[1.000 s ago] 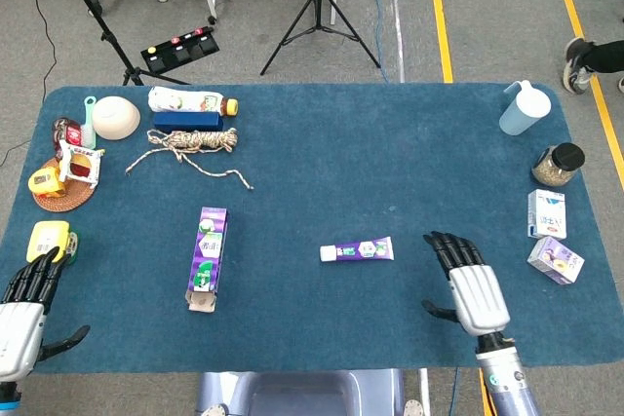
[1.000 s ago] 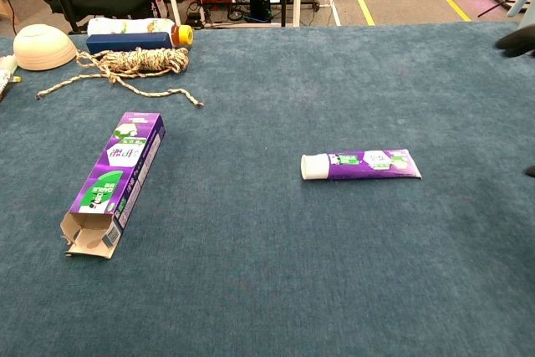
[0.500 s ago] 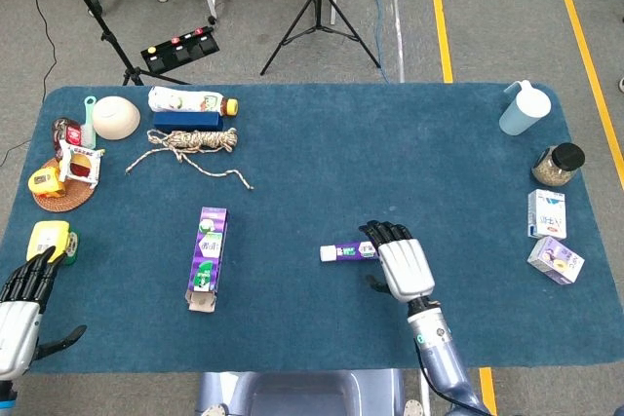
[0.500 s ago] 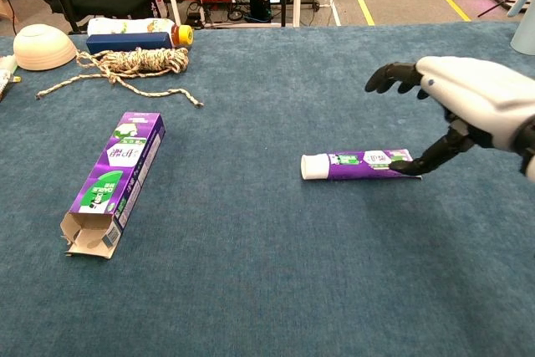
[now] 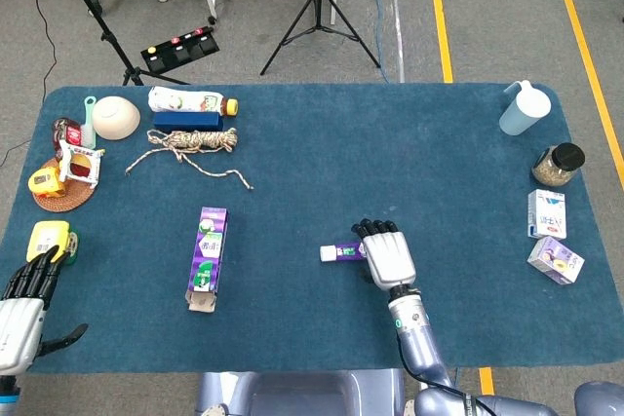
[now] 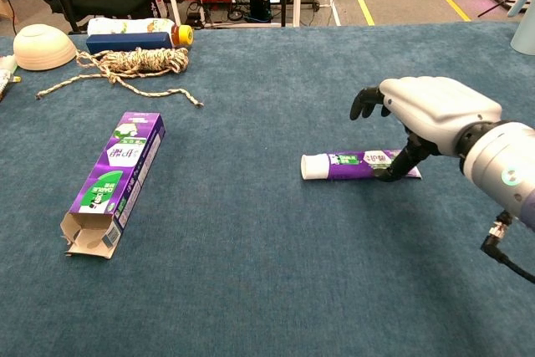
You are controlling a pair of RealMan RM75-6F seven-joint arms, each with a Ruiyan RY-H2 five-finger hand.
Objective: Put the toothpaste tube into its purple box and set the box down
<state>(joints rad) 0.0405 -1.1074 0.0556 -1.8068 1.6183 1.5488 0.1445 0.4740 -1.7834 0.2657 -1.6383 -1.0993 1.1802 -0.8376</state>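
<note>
The purple toothpaste tube (image 5: 340, 252) (image 6: 355, 165) lies flat on the blue table, white cap pointing left. My right hand (image 5: 388, 255) (image 6: 428, 109) arches over the tube's tail end with fingers spread above it. Its thumb (image 6: 394, 170) reaches down to the tube's near side; the tube is still lying on the cloth. The purple box (image 5: 208, 257) (image 6: 117, 175) lies flat to the left, its open flaps facing the near edge. My left hand (image 5: 21, 311) hovers at the table's near left corner, fingers apart and holding nothing.
At the far left are a bowl (image 5: 115, 116), a bottle (image 5: 191, 101), a dark blue box (image 5: 187, 120) and a coiled rope (image 5: 193, 143). A yellow tape (image 5: 49, 239) lies near my left hand. A cup (image 5: 524, 107), jar (image 5: 558, 165) and cartons (image 5: 547, 213) line the right edge.
My right hand has swept left from the table's right side to over the tube's tail, thumb lowering beside it. The tube, the box and my left hand have stayed put.
</note>
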